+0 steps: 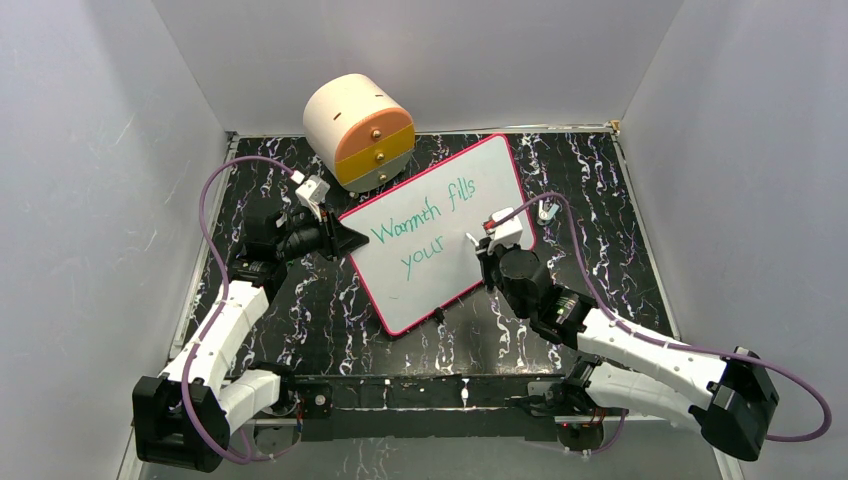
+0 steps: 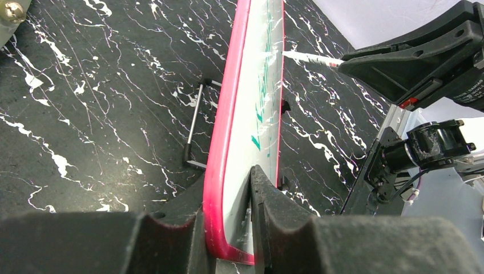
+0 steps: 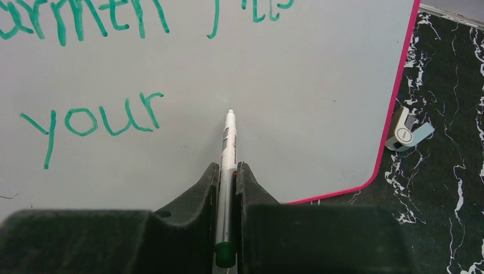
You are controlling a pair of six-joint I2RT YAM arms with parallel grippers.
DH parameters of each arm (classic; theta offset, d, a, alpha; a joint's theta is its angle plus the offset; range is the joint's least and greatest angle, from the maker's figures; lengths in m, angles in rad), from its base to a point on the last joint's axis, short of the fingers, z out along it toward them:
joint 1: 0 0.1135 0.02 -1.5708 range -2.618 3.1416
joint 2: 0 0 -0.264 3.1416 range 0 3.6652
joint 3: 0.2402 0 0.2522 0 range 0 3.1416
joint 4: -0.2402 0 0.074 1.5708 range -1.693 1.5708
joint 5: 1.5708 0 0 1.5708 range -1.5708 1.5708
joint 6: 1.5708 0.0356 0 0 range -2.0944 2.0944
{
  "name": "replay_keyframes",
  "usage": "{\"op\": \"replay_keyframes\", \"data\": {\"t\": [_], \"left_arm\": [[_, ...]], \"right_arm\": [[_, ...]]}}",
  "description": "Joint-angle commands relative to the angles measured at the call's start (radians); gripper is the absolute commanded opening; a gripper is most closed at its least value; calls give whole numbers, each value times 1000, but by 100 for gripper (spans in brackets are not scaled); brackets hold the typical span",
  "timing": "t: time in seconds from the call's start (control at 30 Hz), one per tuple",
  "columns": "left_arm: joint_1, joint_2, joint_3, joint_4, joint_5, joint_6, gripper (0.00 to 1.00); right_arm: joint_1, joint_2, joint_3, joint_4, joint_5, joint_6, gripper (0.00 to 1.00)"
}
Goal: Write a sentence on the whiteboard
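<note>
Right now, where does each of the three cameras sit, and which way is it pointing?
Top camera: high behind the robot, looking down at the whiteboard on the black table; left arm and right arm show, bases nearest.
Left wrist camera: on the left arm, looking along the board's pink edge; the left claw clamps it.
Right wrist camera: on the right arm, facing the board; the right claw grips a marker.
Shared: both wrist views show the green writing and the marker.

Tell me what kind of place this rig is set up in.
Likely a lab robot test cell: plain white panels box in a black marbled tabletop, with the left arm and right arm bolted at its near edge.
</note>
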Motion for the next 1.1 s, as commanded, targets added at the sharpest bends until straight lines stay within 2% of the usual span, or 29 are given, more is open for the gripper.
{"op": "replay_keyframes", "data": {"t": [0.0, 1.07], "left_arm": [[-18, 54, -57, -171, -130, 160, 0], [-22, 56, -59, -169, -118, 163, 0]], "right_arm": [[-12, -12, -5, 72, -38, 12, 0], [-52, 43, -3, 153, -88, -5, 0]]}}
